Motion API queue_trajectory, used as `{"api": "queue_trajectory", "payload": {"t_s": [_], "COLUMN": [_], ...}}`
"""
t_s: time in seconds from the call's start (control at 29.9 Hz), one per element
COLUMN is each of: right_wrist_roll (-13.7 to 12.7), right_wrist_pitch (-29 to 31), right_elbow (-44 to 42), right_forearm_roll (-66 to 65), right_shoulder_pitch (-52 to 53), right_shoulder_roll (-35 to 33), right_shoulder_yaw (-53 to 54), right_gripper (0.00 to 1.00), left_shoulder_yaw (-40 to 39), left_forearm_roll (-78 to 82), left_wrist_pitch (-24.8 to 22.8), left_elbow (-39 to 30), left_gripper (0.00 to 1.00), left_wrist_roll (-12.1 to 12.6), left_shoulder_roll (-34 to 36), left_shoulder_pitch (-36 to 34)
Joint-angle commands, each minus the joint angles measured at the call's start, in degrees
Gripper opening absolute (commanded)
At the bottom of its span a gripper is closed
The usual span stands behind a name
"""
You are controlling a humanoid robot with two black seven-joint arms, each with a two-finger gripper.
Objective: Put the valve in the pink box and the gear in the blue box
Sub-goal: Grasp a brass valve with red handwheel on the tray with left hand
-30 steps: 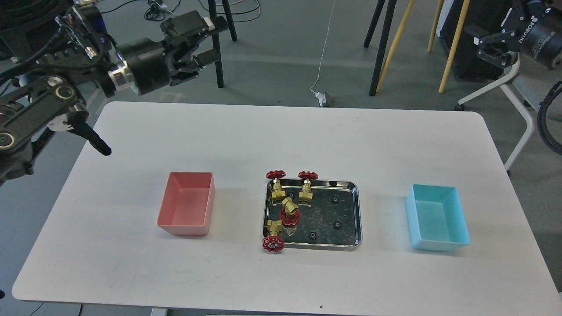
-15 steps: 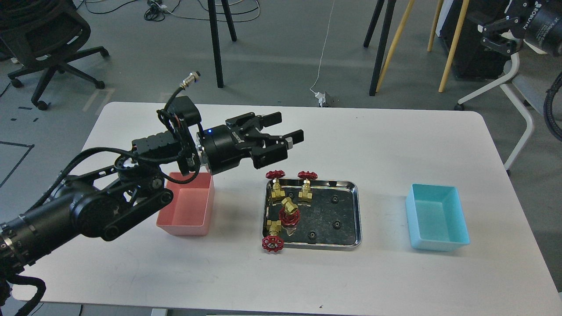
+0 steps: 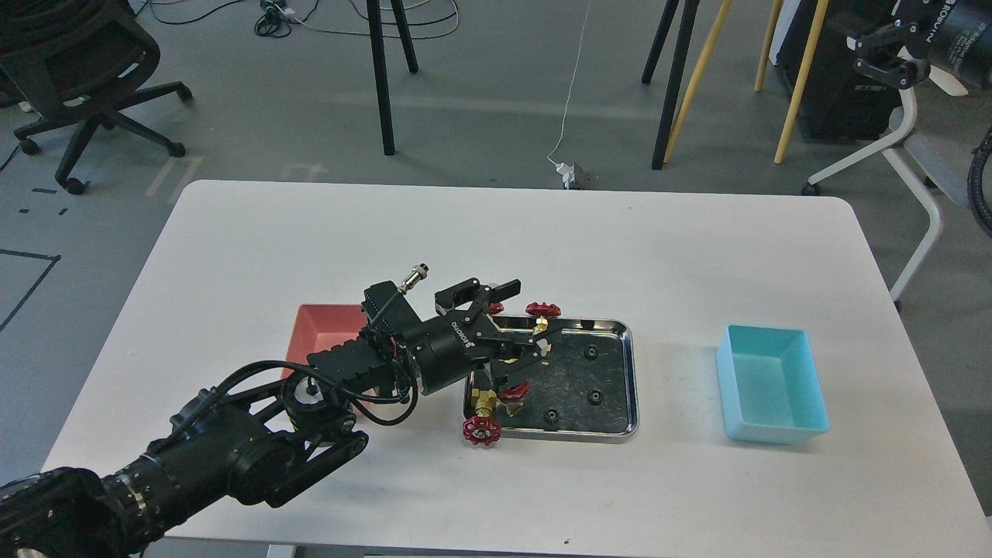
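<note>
My left gripper [image 3: 524, 316] is open and low over the left half of the steel tray [image 3: 632, 380], its fingers spread around the valves at the back. One valve [image 3: 542, 311] shows its red handwheel by the lower finger. Another valve [image 3: 482, 428] lies at the tray's front left corner, and a third valve [image 3: 514, 390] is half hidden under the gripper. Several black gears [image 3: 595, 397] lie in the tray's right half. The pink box [image 3: 327, 327] is left of the tray, partly covered by my arm. The blue box [image 3: 771, 384] stands at the right. My right gripper [image 3: 887, 54] is far off at the top right, too small to read.
Chair and stand legs [image 3: 381, 77] are on the floor beyond the table's far edge. A white chair frame [image 3: 914, 194] stands off the table's right end.
My left arm swung in from the upper left, came down across the pink box, and its open gripper now sits low over the valves in the tray. The valves and boxes have not moved.
</note>
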Motion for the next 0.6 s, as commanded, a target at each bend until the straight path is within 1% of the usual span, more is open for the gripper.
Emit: {"api": "queue_trajectory", "payload": {"t_s": [0.0,0.27,0.57], "right_wrist_roll": [0.0,0.0,0.09], "right_wrist_pitch": [0.0,-0.09,-0.09], "right_elbow": [0.0,0.0,-0.08], "right_forearm_roll": [-0.75,-1.36,-1.36], "right_shoulder_pitch": [-0.04,-0.22,-0.31], "right_shoulder_roll": [-0.01,0.17,0.17], "right_shoulder_yaw": [-0.09,0.0,-0.09], "right_gripper": [0.99,0.99,0.99], "left_shoulder_yaw": [-0.47,-0.03,0.14], "left_forearm_roll": [0.0,0.0,0.0], "left_wrist_pitch": [0.09,0.09,0.0], "left_elbow": [4.25,9.71,10.59], "left_gripper": [0.91,0.91,0.92], "left_wrist_roll": [0.02,0.28,0.46], "left_shoulder_roll": [-1.65,-4.81,-5.96], "left_shoulder_pitch": [1.16,1.25,2.39]}}
